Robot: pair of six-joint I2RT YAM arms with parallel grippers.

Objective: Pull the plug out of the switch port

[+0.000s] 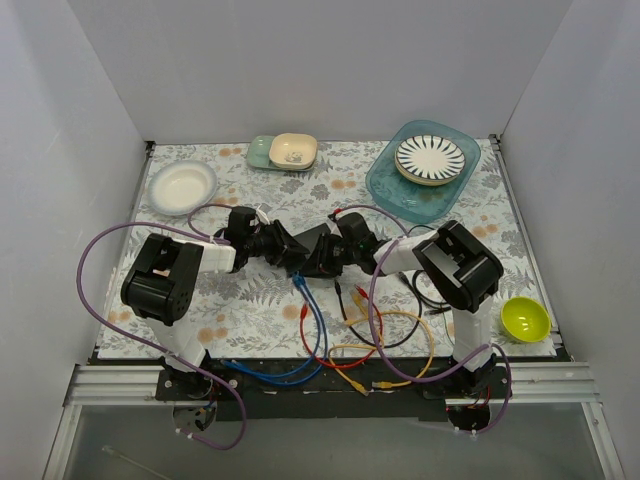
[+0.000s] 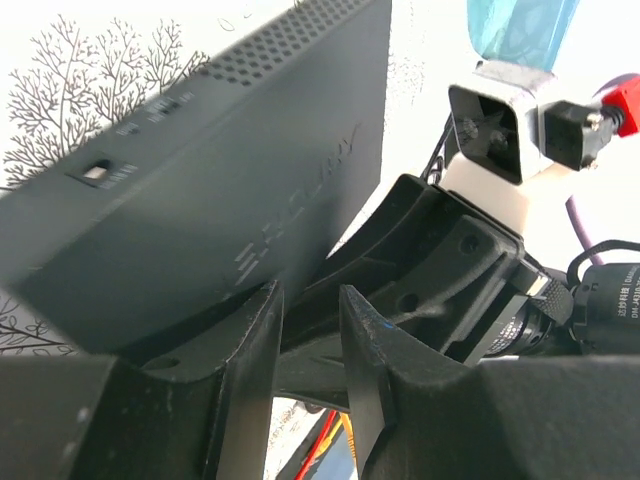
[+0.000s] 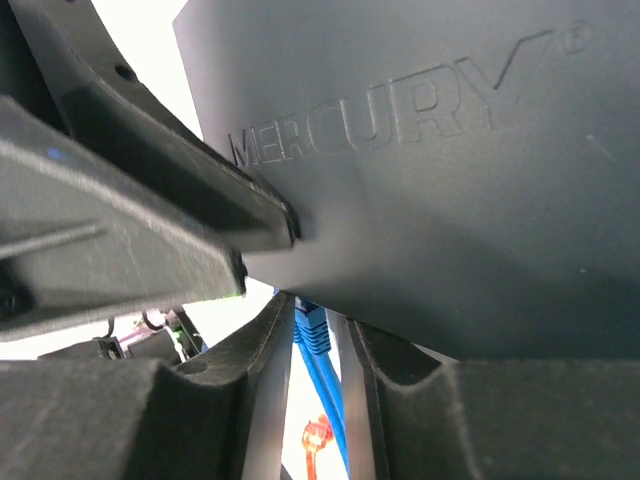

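While straddling the blue plug (image 3: 310,330) with fingers apart, not yet pinching, right gripper (image 3: 318,360) mid-grasp. Just past the fingertips, switch box (image 3: 450,200), its switch port hidden. Beyond, left gripper (image 2: 308,300) clamped on the box. Next: close on plug, pull straight back.

Top view: bright, even light comes from overhead. The white walls spread it, so shadows on the tabletop (image 1: 250,320) are short and soft and lie close under the arms toward 6 o'clock. Focus is sharp across the frame.

Left wrist view: the background burns out to white from 12 to 3 o'clock. The box (image 2: 200,200) is dark and smeared toward 9 o'clock. The left pincer (image 2: 308,300) at 6 o'clock is out of focus.

Right wrist view: slanting light picks out the box's lettering. There are white blowouts at 11 and 7 o'clock. The right pincer (image 3: 318,322) is blurred at 6 o'clock.
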